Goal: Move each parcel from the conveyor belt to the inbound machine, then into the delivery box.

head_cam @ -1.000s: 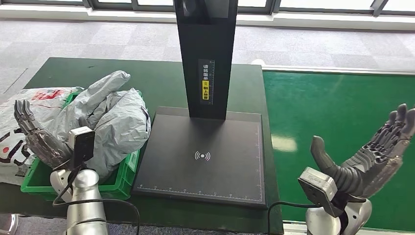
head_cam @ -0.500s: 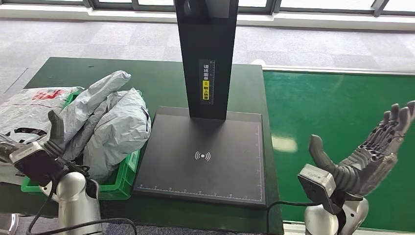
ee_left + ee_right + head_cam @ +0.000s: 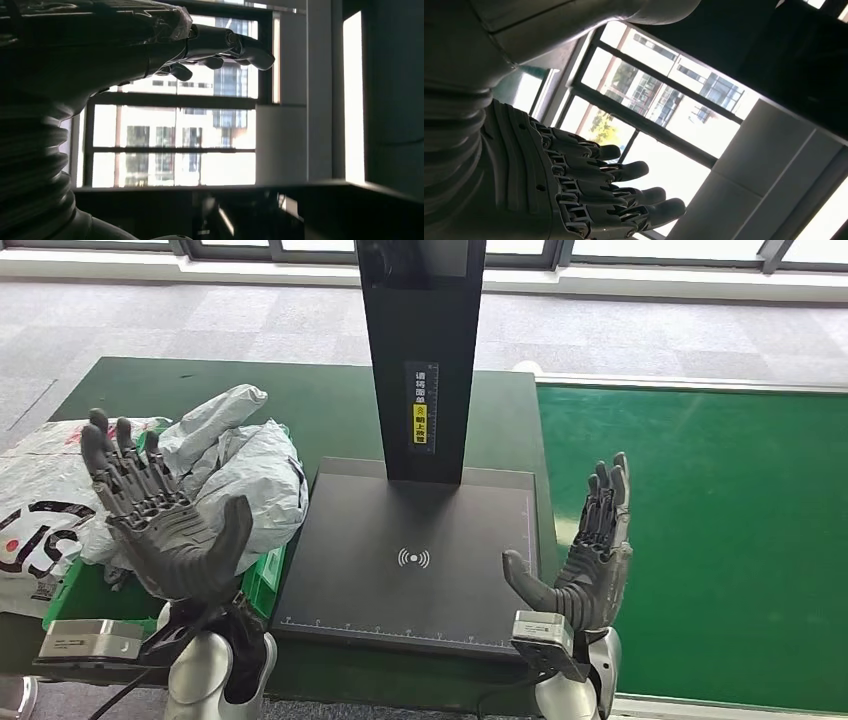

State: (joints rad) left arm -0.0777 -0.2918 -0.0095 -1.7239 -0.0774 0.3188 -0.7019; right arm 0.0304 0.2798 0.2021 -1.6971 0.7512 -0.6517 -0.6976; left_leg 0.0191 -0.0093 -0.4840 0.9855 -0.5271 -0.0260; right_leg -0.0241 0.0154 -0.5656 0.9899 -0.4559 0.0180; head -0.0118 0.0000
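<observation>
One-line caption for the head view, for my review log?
Both hands, left hand and right hand, raised open beside the bare inbound machine; grey parcels in the green delivery box.

A dark green table [image 3: 330, 405] carries a black scanner base [image 3: 415, 570] with a tall black post [image 3: 420, 350] rising from its far edge. Left of the base sits a green crate [image 3: 255, 585] heaped with grey bags [image 3: 250, 475], and a white printed bag [image 3: 40, 510] lies at the table's left edge. The brighter green belt [image 3: 700, 530] adjoins the table on the right.

Grey parcel [image 3: 235, 475] in green box [image 3: 258, 585]; black machine [image 3: 410, 560], seemingly white-ruled.
</observation>
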